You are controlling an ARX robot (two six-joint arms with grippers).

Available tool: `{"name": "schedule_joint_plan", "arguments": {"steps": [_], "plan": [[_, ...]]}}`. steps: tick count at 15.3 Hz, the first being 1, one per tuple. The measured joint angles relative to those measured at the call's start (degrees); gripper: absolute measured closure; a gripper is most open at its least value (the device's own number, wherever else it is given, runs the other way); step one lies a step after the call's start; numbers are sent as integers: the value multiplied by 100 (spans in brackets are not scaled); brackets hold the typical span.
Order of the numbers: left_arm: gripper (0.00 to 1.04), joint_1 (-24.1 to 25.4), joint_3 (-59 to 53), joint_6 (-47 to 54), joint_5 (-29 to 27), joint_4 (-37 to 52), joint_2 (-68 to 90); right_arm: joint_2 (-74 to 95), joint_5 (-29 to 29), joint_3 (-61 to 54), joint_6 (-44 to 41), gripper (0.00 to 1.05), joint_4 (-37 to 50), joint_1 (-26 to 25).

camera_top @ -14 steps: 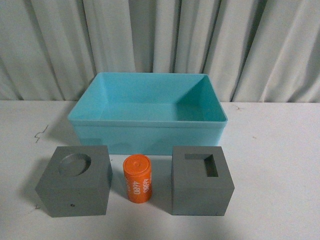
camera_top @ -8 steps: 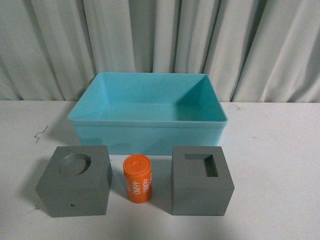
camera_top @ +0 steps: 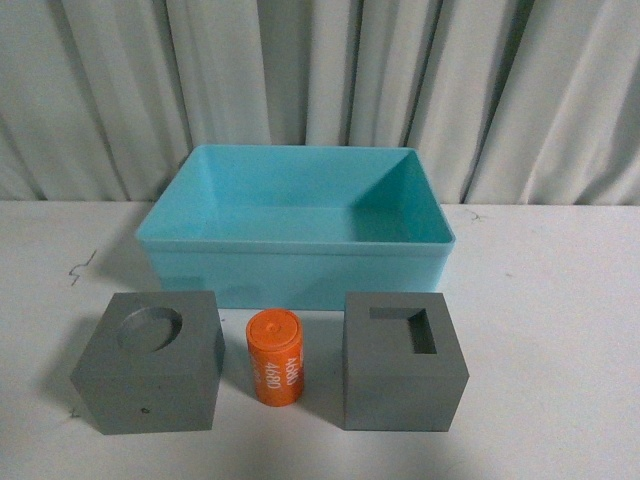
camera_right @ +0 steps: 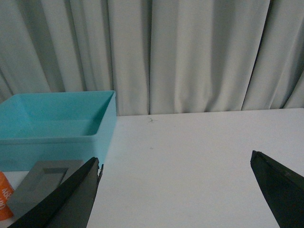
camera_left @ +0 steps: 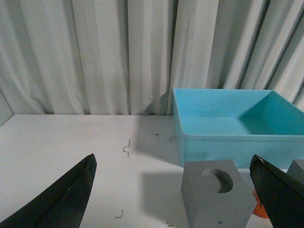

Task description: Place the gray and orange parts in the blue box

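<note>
**A:** Where is the box?

**B:** The box (camera_top: 300,272) fills the middle of the front view. It stands on the white table (camera_top: 550,330), and the pale curtain (camera_top: 320,80) hangs behind it across the upper frame.

**A:** And the parts?

**B:** All three are on the table in a row across the lower frame, just in front of the box's near wall and outside it. The round cube (camera_top: 150,372) is at lower left, nearly square to the camera, with its recess on top. The cylinder (camera_top: 275,358) stands upright at lower centre, with white digits running down its side. The slot cube (camera_top: 403,378) is at lower right, square to the camera, its rectangular hole facing up. The cylinder is between the cubes, near both and touching neither.

**A:** What about the grippers?

**B:** Neither shows in the front view. In the left wrist view the left gripper (camera_left: 172,161) has its jaws spread wide, above the table. Past it are the round cube and the box. In the right wrist view the right gripper (camera_right: 175,158) is also spread wide, with bare table between its dark fingers (camera_right: 61,199). The slot cube, a sliver of the cylinder and the box lie to one side.
</note>
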Motion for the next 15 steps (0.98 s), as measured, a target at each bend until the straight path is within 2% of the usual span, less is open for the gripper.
{"name": "schedule_joint_plan", "arguments": {"steps": [15], "plan": [[7,0,2,0,0,0,0,0,0,0,0,6,0,0]]}}
